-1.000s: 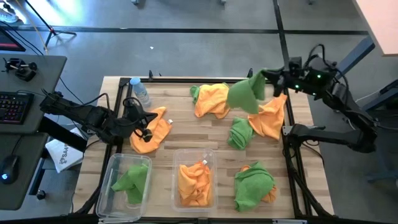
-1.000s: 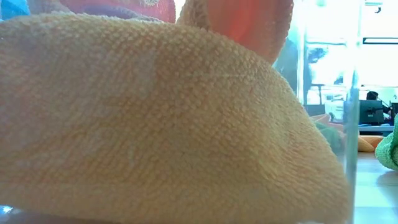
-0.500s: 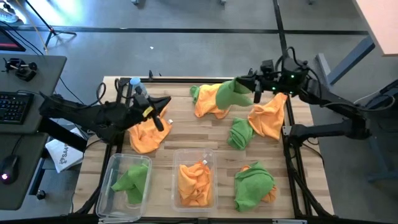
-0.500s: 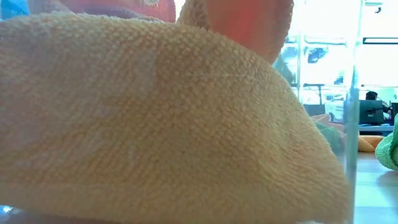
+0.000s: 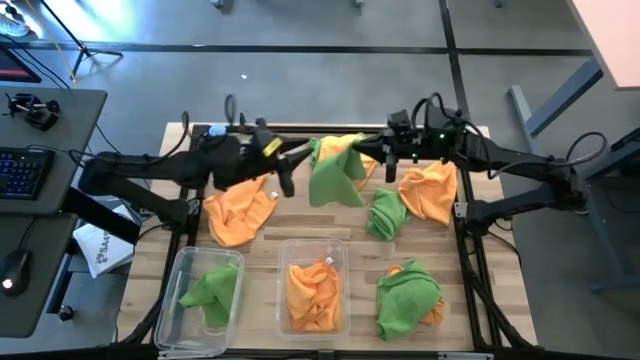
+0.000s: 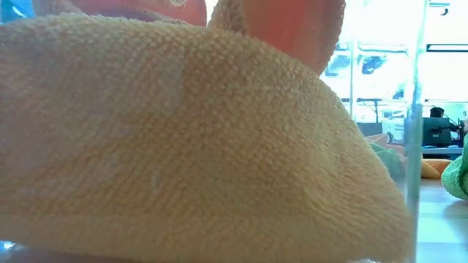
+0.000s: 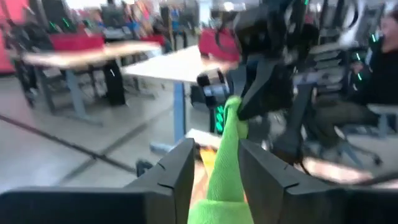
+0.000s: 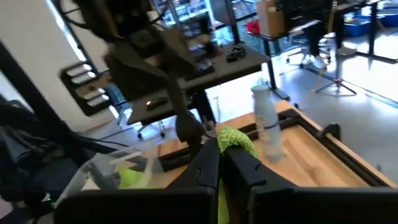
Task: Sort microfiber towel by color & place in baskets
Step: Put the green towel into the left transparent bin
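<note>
The right jaws pinch a soft green towel hanging near the counter's twelve o'clock edge, and the left jaws, spread, are still just short of the same cloth. If the right lets go before the left closes, the limp terry could flop onto the orange towel beneath. The clear, low-walled green basket sits at seven o'clock, the orange basket at six
</note>
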Available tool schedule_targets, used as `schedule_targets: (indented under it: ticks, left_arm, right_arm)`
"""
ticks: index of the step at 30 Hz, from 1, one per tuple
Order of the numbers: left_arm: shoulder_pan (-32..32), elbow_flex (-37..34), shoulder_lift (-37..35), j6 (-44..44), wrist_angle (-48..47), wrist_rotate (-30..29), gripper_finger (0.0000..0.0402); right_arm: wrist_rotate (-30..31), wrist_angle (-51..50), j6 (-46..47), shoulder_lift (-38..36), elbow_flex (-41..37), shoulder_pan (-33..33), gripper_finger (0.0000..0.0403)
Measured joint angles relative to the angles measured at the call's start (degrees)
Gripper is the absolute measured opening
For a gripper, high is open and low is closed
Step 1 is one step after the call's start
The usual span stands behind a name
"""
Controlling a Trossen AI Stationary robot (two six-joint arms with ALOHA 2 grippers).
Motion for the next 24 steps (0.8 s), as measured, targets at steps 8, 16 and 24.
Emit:
schedule_targets:
  ticks: [8,16,24]
  left_arm:
    - [1.7,3.0,6.1,-0.4,-3.7,7.0,0.0122]
    - [1.7,3.0,7.9,-1.0,-2.1,8.8,0.0122]
    - [1.7,3.1,8.9,-3.5,-1.1,8.8,0.0122]
  right_arm:
    - [0.0,8.5,-2.5,3.1,0.0,4.2,0.0]
    - [0.0,12.3,-3.5,3.2,0.4,4.8,0.0]
    - [-0.6,12.6,-5.1,4.3,4.2,4.8,0.0]
